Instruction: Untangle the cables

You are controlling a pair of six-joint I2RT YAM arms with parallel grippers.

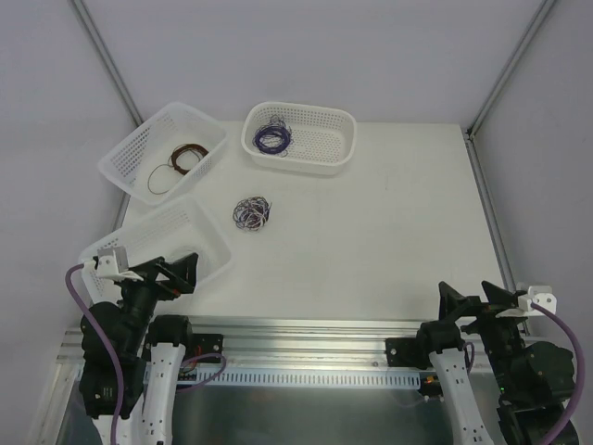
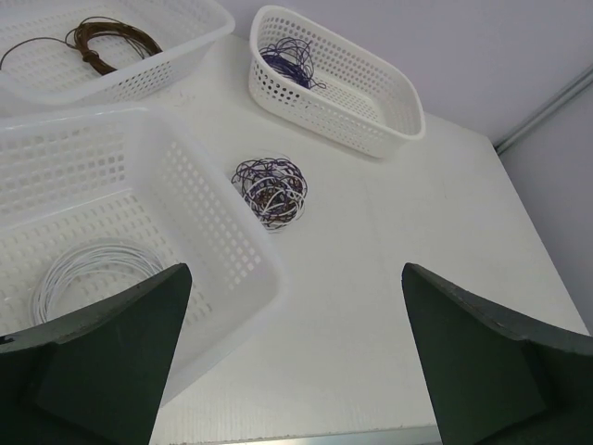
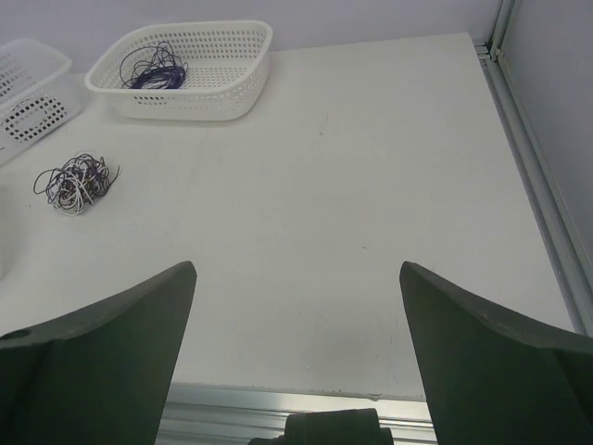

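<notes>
The cables (image 1: 252,211) are a small knotted clump of purple, brown and whitish wire lying on the white table, left of centre. The same cables (image 2: 271,190) show in the left wrist view beside the near basket, and the cables (image 3: 74,182) sit at the left of the right wrist view. My left gripper (image 1: 178,269) hangs open over the near-left basket's edge, well short of the clump. My right gripper (image 1: 475,298) is open at the table's near right edge, far from it. Nothing is between either pair of fingers.
Three white perforated baskets stand on the left and back: one (image 1: 162,151) holding a brown wire coil, one (image 1: 301,137) holding a purple coil, and the nearest (image 2: 111,213) holding a whitish coil. Metal frame posts rise at the back corners. An aluminium rail (image 1: 306,334) borders the near edge.
</notes>
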